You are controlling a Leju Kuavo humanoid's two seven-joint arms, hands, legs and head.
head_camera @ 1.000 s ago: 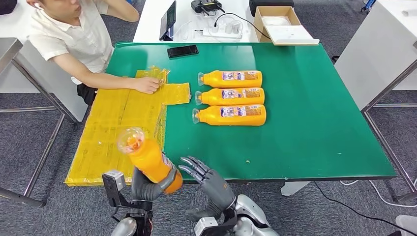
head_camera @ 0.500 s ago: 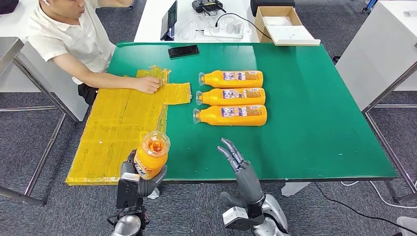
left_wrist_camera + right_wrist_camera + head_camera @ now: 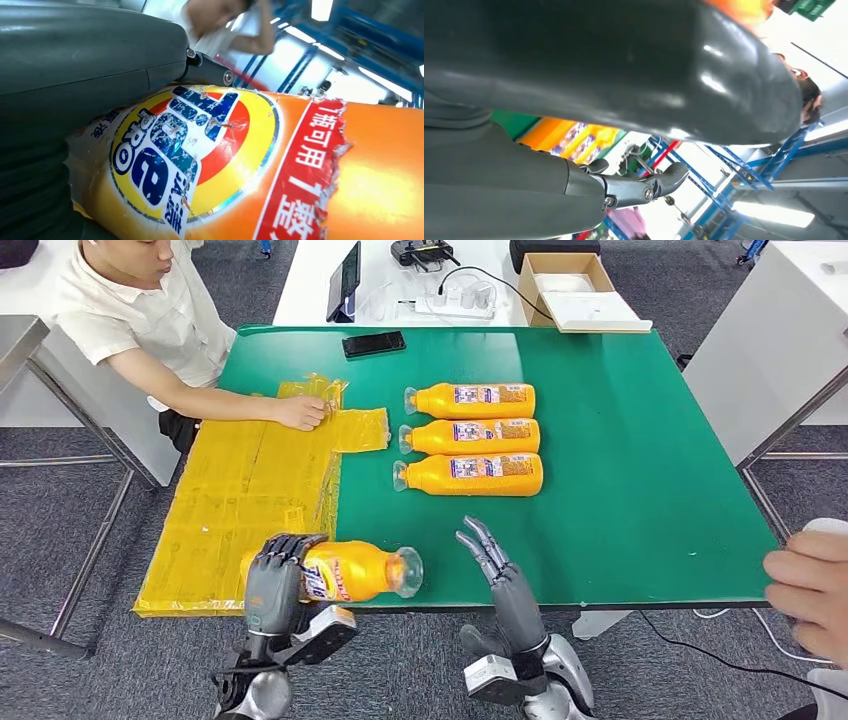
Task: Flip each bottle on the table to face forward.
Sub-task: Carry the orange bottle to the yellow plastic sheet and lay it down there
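The left hand [image 3: 272,575], clamped on the bottle [image 3: 350,572], has tipped it from upright onto its side near the bench [image 3: 640,510] edge, label showing, while the right hand [image 3: 495,570] waits with fingers apart.

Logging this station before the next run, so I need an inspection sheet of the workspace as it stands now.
Surface: green table, with a yellow sheet over its left part.
Job's things: three orange bottles lie side by side mid-table, caps toward the sheet; a fourth, the held bottle, lies sideways at the near edge, cap pointing right.
Clutter: black phone at the far edge.
Hands: left hand grips the held bottle; right hand is empty, fingers apart beside the cap.
Cables: a black cable on the floor to the right.
Surroundings: seated person's hand rests on the sheet; another person's hand at the right edge; open cardboard box on the white table behind.
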